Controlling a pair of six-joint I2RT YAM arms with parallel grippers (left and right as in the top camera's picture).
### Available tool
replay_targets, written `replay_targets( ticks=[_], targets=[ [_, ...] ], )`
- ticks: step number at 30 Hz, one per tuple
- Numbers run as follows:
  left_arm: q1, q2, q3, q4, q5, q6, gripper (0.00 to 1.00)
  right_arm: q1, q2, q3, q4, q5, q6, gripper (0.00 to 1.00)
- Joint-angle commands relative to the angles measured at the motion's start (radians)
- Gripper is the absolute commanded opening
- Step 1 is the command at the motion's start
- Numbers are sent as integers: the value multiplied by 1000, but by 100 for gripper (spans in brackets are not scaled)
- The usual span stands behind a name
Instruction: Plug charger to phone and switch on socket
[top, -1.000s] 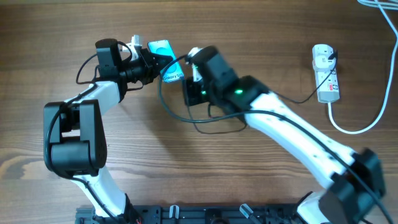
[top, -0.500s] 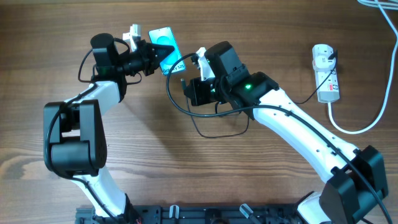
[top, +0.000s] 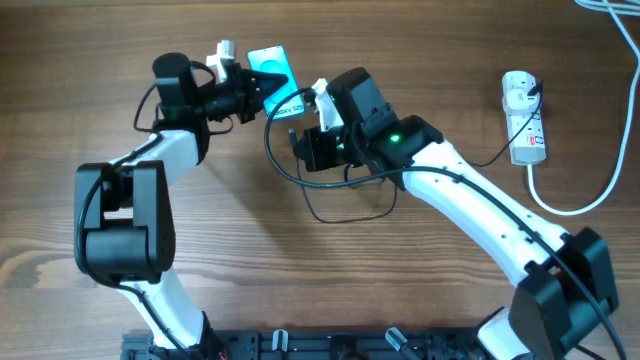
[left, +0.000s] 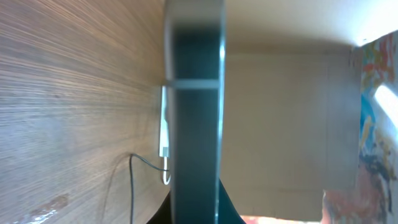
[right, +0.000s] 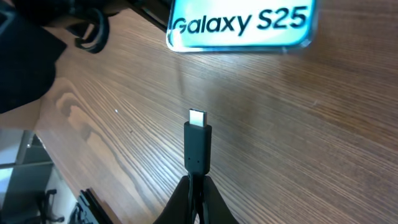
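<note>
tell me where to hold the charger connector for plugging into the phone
Probably the charger connector's black body behind its metal tip, coming from the cable side: that leaves the tip free and aimed at the phone, as the right pincer holds it.

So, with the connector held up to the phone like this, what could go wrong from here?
The charger connector, pinched in the right gripper, points off the middle of the phone's end, so it may hit the frame. Only the left gripper braces the phone, so a push could twist it. The charger cable loops by the right arm and could snag.
</note>
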Motion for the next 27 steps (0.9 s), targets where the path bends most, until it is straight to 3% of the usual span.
replay_targets(
  ticks=[1,13,14,15,16,19,21,27],
  targets=[
    [-12,2,16,12,34,-8,4,-3,26,-4,16,-8,3,5],
    [-8,2,16,11,40,38,4,-9,26,-4,8,37,-12,7],
    [-6,2,16,11,34,42,4,-5,27,-4,9,39,-34,22],
    [-2,2,16,11,28,44,4,1,28,-5,10,52,-56,45],
    [3,2,16,11,17,44,4,8,30,-4,9,75,-74,59],
    [15,2,16,11,-1,45,4,34,32,-4,11,133,-120,89],
    [22,2,16,11,-10,46,4,53,35,-4,26,151,-145,100],
    [61,2,16,3,-53,45,4,116,95,-4,74,256,-156,100]
  ],
)
